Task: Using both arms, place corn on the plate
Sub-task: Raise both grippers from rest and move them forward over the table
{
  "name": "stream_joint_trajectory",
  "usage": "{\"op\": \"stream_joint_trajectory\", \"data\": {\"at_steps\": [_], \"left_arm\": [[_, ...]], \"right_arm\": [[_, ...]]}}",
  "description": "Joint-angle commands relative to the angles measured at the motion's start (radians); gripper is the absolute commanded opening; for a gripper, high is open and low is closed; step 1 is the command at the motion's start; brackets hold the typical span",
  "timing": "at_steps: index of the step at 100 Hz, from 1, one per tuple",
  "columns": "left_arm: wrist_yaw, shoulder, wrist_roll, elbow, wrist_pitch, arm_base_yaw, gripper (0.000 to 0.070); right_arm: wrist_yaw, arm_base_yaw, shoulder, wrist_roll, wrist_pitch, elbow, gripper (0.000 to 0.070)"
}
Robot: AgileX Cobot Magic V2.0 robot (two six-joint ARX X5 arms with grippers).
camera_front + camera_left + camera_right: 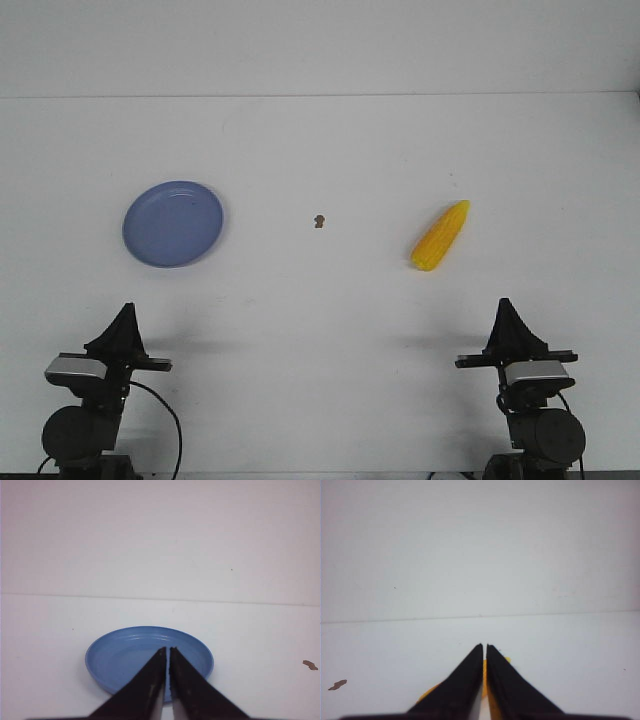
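Corn (441, 236) lay on the white counter (320, 300), well ahead of the closed, empty right hand (506, 303); plate (173, 223) lay likewise ahead of the closed left hand (127, 308).

No readable text, labels, brands or numbers in any view; plate (173, 223), corn (440, 236), desk (320, 330) all unmarked.
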Motion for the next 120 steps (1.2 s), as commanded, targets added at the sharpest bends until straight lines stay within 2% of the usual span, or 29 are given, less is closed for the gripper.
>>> {"op": "stream_joint_trajectory", "data": {"at_steps": [1, 71, 106, 120], "left_arm": [[-0.001, -0.001, -0.003, -0.020, 0.010, 0.002, 0.0011], [-0.001, -0.001, -0.003, -0.020, 0.011, 0.002, 0.0011], [-0.002, -0.001, -0.003, 0.004, 0.010, 0.002, 0.0011], [-0.002, 0.004, -0.026, 0.062, -0.023, 0.002, 0.0012]], "right_arm": [[0.000, 0.000, 0.000, 0.010, 0.010, -0.002, 0.0016], [0.000, 0.000, 0.000, 0.010, 0.012, -0.002, 0.0016], [0.000, 0.000, 0.000, 0.011, 0.154, 0.001, 0.0016], [0.001, 0.000, 0.000, 0.041, 0.090, 0.053, 0.0016]]}}
